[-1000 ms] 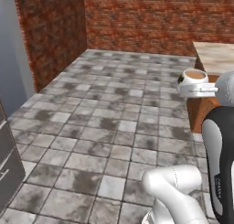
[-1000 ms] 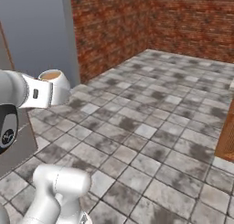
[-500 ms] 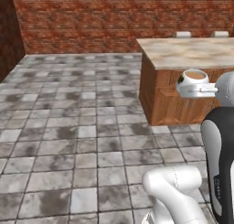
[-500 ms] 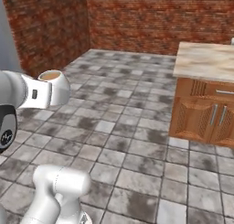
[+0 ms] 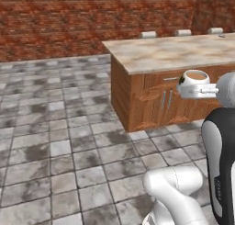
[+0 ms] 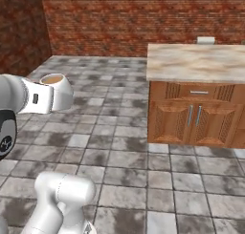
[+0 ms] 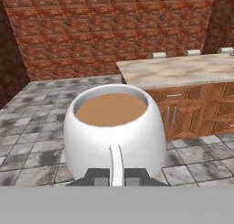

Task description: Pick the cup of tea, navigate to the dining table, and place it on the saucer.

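The cup of tea (image 7: 114, 131) is white, round and full of brown tea. My gripper (image 7: 116, 175) is shut on its thin side handle and holds it upright in the air above the floor. The cup (image 5: 193, 81) shows at the right of the left base view, with the gripper (image 5: 204, 89) just behind it. In the right base view the cup (image 6: 56, 89) is at the left, on the gripper (image 6: 44, 97). The dining table (image 5: 174, 54), a long marbled slab on a brown wood base, stands ahead to the right. A tiny flat thing (image 5: 221, 35) at its far end is too small to identify.
Grey stone floor tiles (image 5: 59, 141) stretch open to the left of the table, and a red brick wall (image 5: 69, 22) closes the back. Pale stool tops (image 5: 148, 34) show behind the table's far edge. Its near side has wooden doors and a drawer (image 6: 198, 91).
The whole picture has swung as the base turned. The table has come from the right edge further into sight. The cup stays held the same way in the shut gripper.
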Controlling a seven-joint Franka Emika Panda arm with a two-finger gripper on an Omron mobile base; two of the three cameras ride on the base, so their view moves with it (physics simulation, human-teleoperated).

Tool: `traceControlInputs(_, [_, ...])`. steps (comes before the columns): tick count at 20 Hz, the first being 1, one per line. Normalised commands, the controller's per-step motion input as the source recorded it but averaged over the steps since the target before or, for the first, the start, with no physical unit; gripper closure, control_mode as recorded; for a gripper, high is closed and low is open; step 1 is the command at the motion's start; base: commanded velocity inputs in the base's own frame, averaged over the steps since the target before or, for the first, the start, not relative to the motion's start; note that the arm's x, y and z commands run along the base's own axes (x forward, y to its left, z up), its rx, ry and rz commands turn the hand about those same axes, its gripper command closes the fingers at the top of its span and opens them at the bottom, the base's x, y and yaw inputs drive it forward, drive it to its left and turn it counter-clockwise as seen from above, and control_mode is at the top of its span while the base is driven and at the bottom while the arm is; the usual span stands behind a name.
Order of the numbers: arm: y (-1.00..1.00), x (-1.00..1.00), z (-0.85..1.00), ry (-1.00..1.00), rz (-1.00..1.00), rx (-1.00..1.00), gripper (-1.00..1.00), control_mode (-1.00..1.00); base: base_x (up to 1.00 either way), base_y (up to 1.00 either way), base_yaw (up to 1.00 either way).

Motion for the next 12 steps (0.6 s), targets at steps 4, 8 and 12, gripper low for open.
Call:
traceControlInputs(4, [0.0, 0.0, 0.0, 0.0, 0.0, 0.0, 1.0, 1.0, 0.68, 0.0, -0.34])
traceControlInputs(8, [0.0, 0.0, 0.0, 0.0, 0.0, 0.0, 1.0, 1.0, 0.66, 0.0, -0.34])
traceControlInputs(12, [0.0, 0.0, 0.0, 0.0, 0.0, 0.0, 1.0, 1.0, 0.66, 0.08, -0.35])
